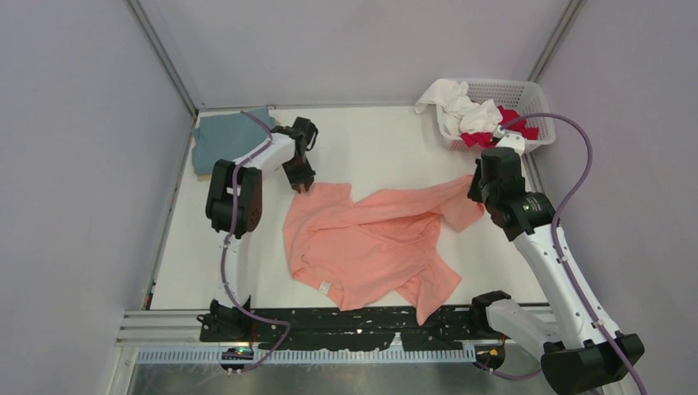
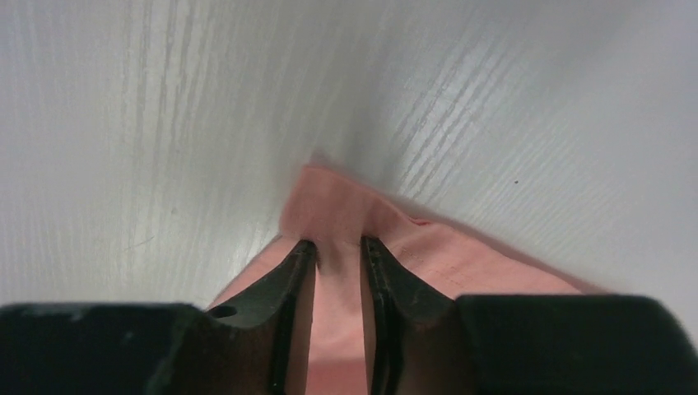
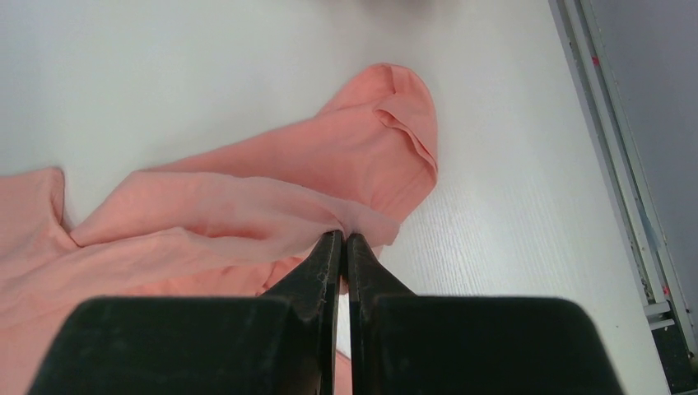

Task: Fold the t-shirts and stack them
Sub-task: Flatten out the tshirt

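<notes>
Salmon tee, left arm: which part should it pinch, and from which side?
The far-left corner of the salmon-pink t-shirt, probably from straight above. That corner pokes out alone onto the table as a raised ridge, and the left gripper straddles it. The right gripper is shut on the far-right end, so pulling apart should spread it.

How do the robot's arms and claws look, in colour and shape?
The left arm and right arm have white tube-like links joined by bulky black joints. A purple cable runs along each. The left claw and right claw each have two black wedge-shaped fingers narrowing to the tips.
</notes>
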Controlling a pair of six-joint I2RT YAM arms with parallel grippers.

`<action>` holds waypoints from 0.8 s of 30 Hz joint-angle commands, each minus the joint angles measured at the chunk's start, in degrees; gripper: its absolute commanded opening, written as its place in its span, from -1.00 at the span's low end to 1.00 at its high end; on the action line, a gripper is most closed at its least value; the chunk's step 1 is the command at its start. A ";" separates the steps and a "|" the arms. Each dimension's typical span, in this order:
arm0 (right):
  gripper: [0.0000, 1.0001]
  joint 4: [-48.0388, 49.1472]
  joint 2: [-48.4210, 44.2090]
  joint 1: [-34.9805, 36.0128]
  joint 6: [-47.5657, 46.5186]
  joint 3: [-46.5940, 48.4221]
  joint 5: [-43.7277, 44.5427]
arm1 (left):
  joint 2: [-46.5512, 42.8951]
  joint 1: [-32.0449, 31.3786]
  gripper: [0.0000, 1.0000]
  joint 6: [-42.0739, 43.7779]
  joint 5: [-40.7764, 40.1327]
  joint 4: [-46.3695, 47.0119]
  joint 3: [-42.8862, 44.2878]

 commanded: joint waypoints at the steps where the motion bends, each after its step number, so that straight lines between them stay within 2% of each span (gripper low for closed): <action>1: -0.88 3.70 -2.47 -0.32 -0.55 0.03 -1.06 | -1.40 -1.38 -0.67 2.03 2.22 0.18 -1.71; 2: -0.88 3.82 -2.75 -0.27 -0.53 -0.01 -1.45 | -1.41 -1.44 -0.88 2.23 2.63 0.69 -1.92; 3: -0.88 3.84 -2.93 -0.29 -0.50 -0.03 -1.66 | -1.47 -1.47 -1.00 2.00 2.59 0.76 -1.94; 7: -0.88 4.33 -3.59 -0.32 -0.90 -0.65 -2.34 | -2.03 -1.47 -1.00 3.42 -0.65 0.83 -1.16; 10: -0.88 5.42 -3.01 -0.36 -1.60 -0.89 -1.72 | -5.70 -1.45 -1.00 5.45 -5.08 1.97 -1.39; 12: -0.89 5.58 -2.63 -0.33 -1.32 -0.20 -0.02 | -11.75 -1.47 -1.00 6.52 -8.83 5.59 -4.73; 17: -0.89 7.05 -3.51 -0.29 -0.92 2.08 5.83 | -34.22 -1.47 -1.00 11.78 -16.32 20.54 -17.55; 24: -0.89 12.08 -8.94 -0.30 -2.02 6.06 3.58 | -59.96 -2.84 -1.00 18.79 -18.54 27.41 -22.41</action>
